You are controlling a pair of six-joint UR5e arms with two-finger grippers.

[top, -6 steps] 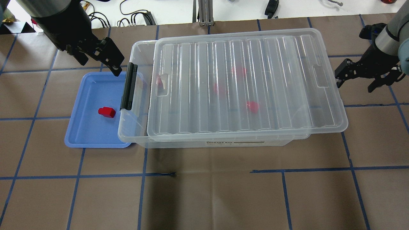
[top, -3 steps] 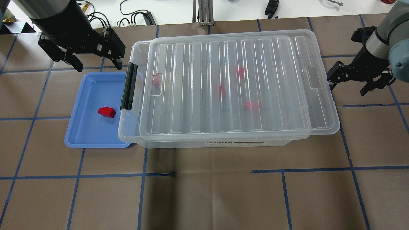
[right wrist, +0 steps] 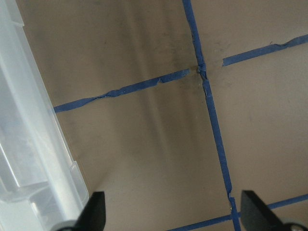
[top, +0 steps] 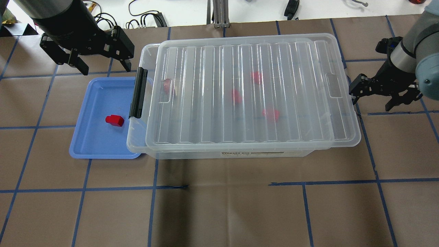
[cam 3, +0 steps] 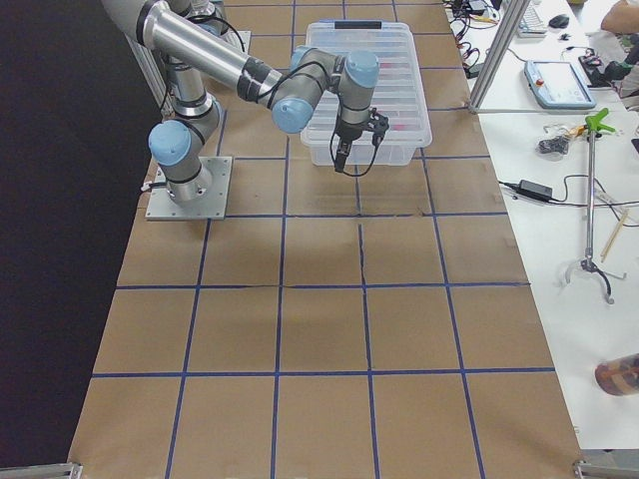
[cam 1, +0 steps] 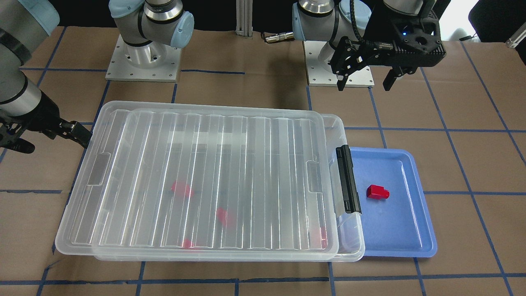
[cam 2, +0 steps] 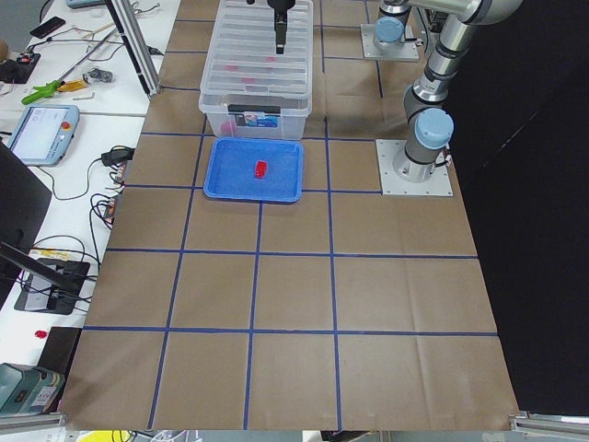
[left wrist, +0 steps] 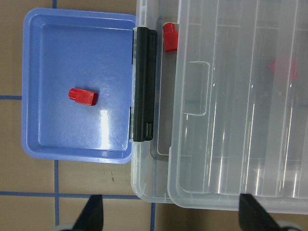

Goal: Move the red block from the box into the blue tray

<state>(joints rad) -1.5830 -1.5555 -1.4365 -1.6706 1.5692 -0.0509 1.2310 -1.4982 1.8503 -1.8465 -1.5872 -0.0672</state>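
The left end effector (top: 105, 68) and right end effector (top: 372, 103) hang released, empty. The lid (top: 247, 92) almost covers the box (top: 137, 139), so reaching inside could strike it.

Brown table (top: 240, 212) gridded with blue tape (top: 103, 188); white bench (cam 2: 97, 110) alongside, strewn with cables (top: 140, 15).

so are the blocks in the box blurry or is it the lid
The lid: overhead view, its glare-streaked ribs smear the blocks beneath into pink, while the red block in the blue tray is crisp; left wrist view, the uncovered block is sharp.
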